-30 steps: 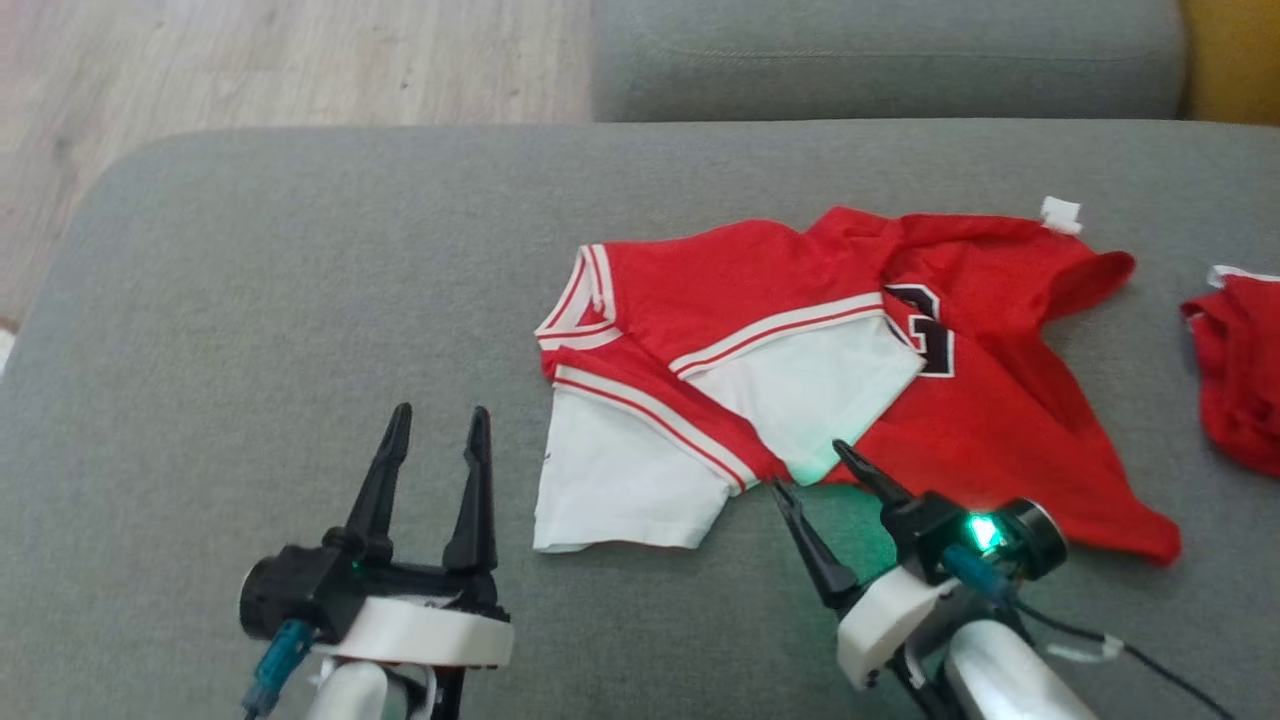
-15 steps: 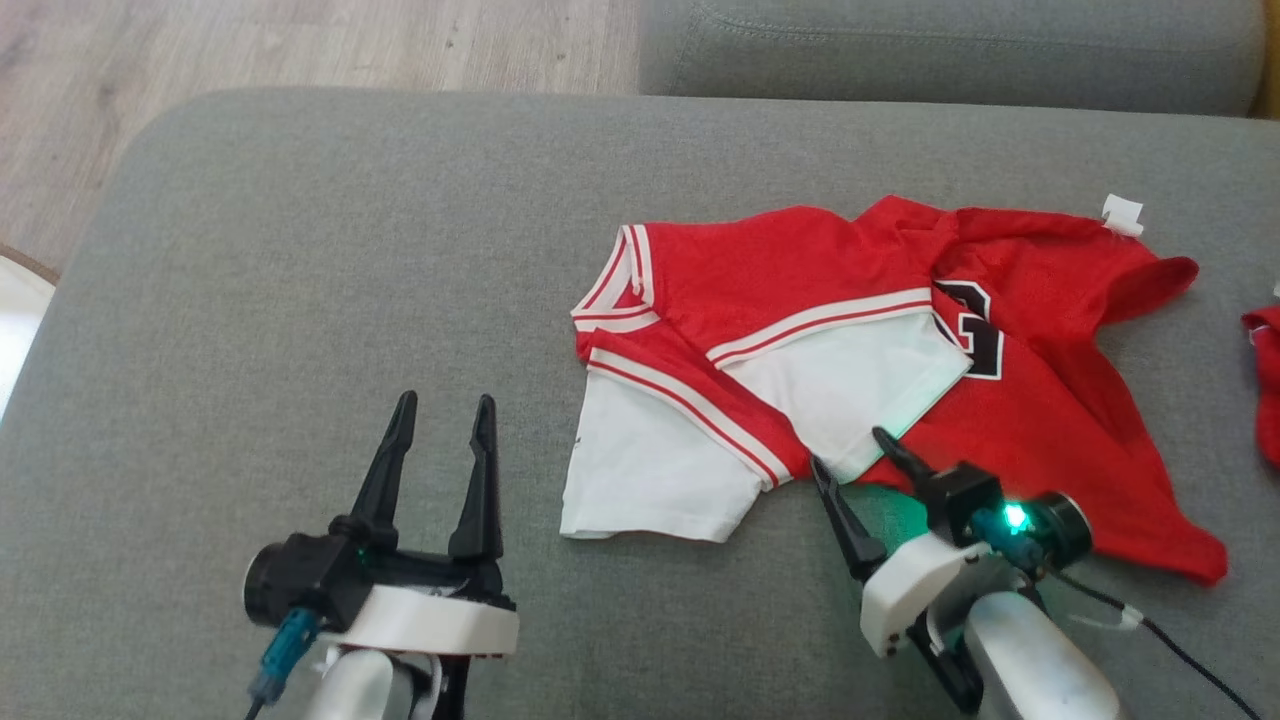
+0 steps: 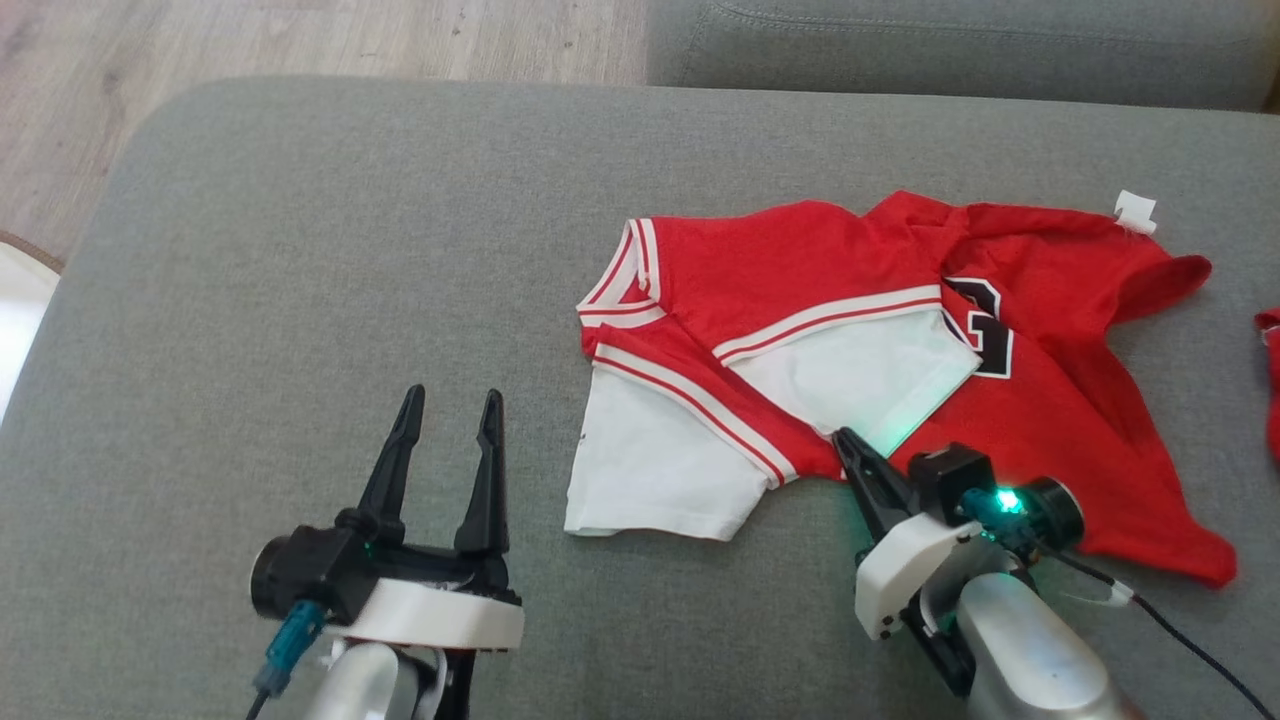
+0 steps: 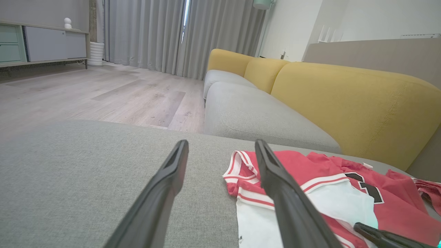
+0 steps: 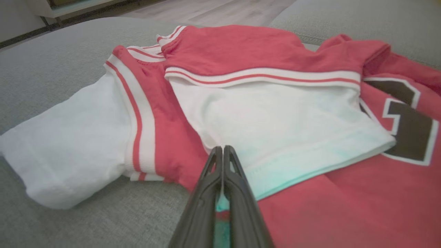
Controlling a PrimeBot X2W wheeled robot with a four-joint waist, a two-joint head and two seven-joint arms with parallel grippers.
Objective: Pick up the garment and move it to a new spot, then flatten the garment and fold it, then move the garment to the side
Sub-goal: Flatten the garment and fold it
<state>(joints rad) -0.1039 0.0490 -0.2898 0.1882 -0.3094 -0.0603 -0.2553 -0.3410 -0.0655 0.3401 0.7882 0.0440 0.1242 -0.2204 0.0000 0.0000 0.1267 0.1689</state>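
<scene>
The garment (image 3: 780,270) is a red and white jersey with a black number, lying crumpled on the grey sofa seat (image 3: 300,250). It also appears in the left wrist view (image 4: 310,168) and the right wrist view (image 5: 262,51). My right gripper (image 3: 840,435) is shut on the garment's near edge, where a white sleeve meets red cloth; its closed fingertips (image 5: 222,148) rest on the fabric. My left gripper (image 3: 452,395) stands open over bare cushion to the left of the garment, holding nothing, and its spread fingers (image 4: 221,143) point toward the seat's far edge.
Another red cloth (image 3: 1272,380) lies at the seat's right edge. A second grey cushion lies behind the garment, with a yellow backrest beyond. Wooden floor (image 3: 300,40) lies past the seat's far left edge.
My right gripper has closed its fingers at the garment's near edge. The head camera shifted a little; my left gripper stays open in place.
</scene>
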